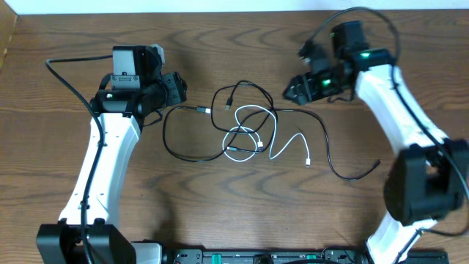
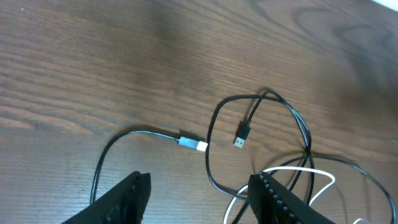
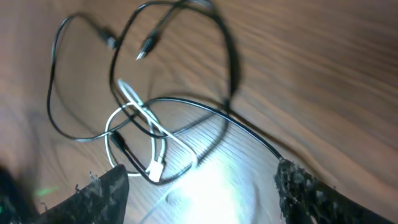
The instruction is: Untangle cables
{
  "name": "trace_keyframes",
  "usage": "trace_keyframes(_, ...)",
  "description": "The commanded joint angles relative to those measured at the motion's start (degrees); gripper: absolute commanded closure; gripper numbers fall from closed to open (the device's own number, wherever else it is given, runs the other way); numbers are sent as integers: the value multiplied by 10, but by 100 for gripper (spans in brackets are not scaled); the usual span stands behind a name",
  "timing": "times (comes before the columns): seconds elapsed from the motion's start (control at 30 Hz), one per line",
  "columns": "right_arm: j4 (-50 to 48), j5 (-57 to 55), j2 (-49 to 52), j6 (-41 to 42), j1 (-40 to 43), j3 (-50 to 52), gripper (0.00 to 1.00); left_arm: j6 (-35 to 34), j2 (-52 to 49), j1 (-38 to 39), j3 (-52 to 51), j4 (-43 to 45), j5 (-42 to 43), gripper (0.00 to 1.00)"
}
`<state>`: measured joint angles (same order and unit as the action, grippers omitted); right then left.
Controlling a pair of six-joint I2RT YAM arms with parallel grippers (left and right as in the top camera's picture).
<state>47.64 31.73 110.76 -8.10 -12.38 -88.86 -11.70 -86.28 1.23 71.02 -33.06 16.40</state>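
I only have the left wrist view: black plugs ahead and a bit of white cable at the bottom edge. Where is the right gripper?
Observer: The right gripper hovers at the upper right side of the tangle, open and holding nothing.
Operator: Does the white cable run free anywhere?
Observer: Yes. The white cable has one end lying clear to the right of the tangle.
Operator: And the black ones?
Observer: One black cable trails away to the right, and its end lies well clear of the tangle.

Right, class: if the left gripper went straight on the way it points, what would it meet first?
Probably the silver-tipped plug of a black cable, lying straight ahead of the left gripper, jaws open; depth is unclear, so it might touch the table first.
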Motion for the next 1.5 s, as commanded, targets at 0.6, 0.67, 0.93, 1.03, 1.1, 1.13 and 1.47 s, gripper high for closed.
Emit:
trace_keyframes(0.6,-76,219,93,33,-79,-58,99,25,-1,-3,5,-9,0,41)
trace_keyframes(0.67,-75,218,58,68,-78,-83,99,25,-2,-3,5,-10,0,41)
trace_keyframes(0.93,-76,93,-129,139,-77,-142,99,25,-2,-3,5,-10,0,41)
trace_keyframes(1.03,-79,-3,-202,165,-77,-146,99,25,-2,-3,5,-10,0,41)
trace_keyframes(1.1,-81,-47,-233,171,-76,-146,99,25,-2,-3,5,-10,0,41)
trace_keyframes(1.13,-83,-61,-245,175,-73,-146,99,25,-2,-3,5,-10,0,41)
trace_keyframes(1.47,-76,-94,-290,205,45,-146,99,25,-2,-3,5,-10,0,41)
